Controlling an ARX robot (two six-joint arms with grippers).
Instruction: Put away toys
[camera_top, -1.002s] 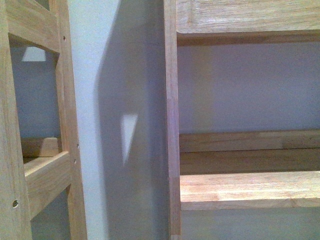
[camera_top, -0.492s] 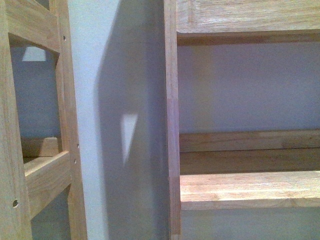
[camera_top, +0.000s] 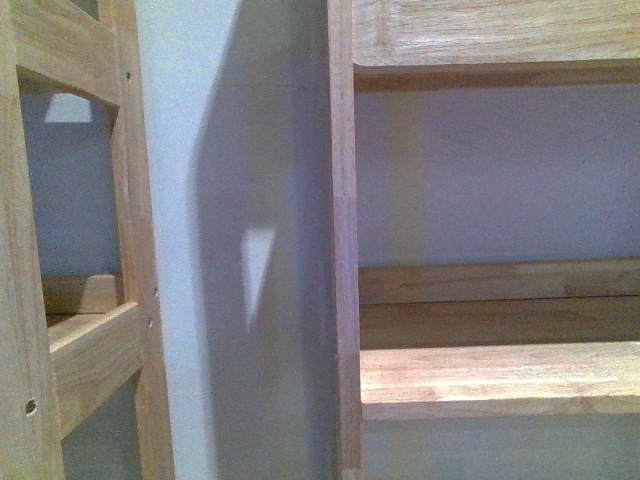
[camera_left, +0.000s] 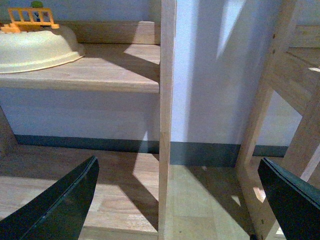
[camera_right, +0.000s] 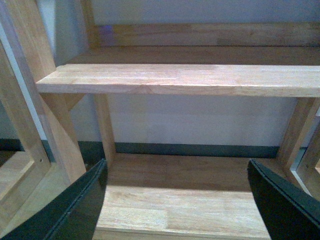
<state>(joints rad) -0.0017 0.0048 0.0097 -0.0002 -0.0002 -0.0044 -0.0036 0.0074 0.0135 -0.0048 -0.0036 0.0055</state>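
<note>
progress: cannot tell, no plush toy showing in any view | left gripper (camera_left: 175, 200): jaws spread, carrying nothing | right gripper (camera_right: 177, 197): jaws spread, empty | facing: wooden shelf (camera_top: 500, 380) | remaining: finding and stowing the toy

A home room, likely a child's or living room: 2 light wooden shelf units (camera_top: 500, 380) stand against a plain pale wall (camera_top: 180, 200) with a dark baseboard (camera_left: 210, 152), over wood flooring (camera_left: 195, 210). A cream bowl (camera_left: 35, 47) and an orange toy fence (camera_left: 31, 17) sit on one shelf.
</note>
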